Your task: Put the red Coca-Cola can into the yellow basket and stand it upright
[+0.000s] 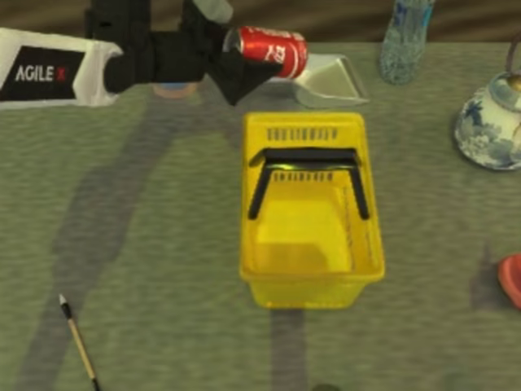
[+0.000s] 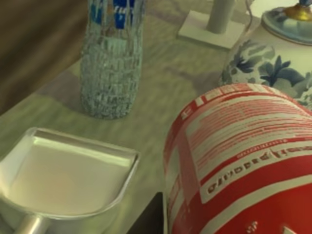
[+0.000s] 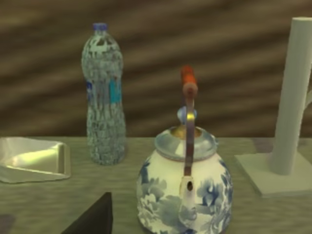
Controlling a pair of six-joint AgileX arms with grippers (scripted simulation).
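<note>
While our right arm stays out of the top view, its wrist camera faces a blue-and-white teapot (image 3: 184, 187) with a red-tipped handle, and we cannot tell how its fingers are set. Nearest the front edge of the table lies a paintbrush (image 1: 77, 340) at the left, and a flat red dish (image 1: 512, 279) shows at the right edge. Toward the middle stands the yellow basket (image 1: 311, 285), upright, its black handles (image 1: 308, 157) folded across the far half of its opening and its floor bare. Beyond the basket's far rim, our left gripper (image 1: 238, 61) holds the red Coca-Cola can (image 1: 273, 50) lying on its side, with the dark fingers clamped on the silver-topped end and the can's length pointing toward the right. It is above the table just behind the basket, not inside it. Just beside the can, to its right, rests a grey dustpan scoop (image 1: 330, 79). Farther right along the back edge stands a clear water bottle (image 1: 404, 39), and in the right wrist view a white post on a flat base (image 3: 291, 107) rises beside the teapot.
</note>
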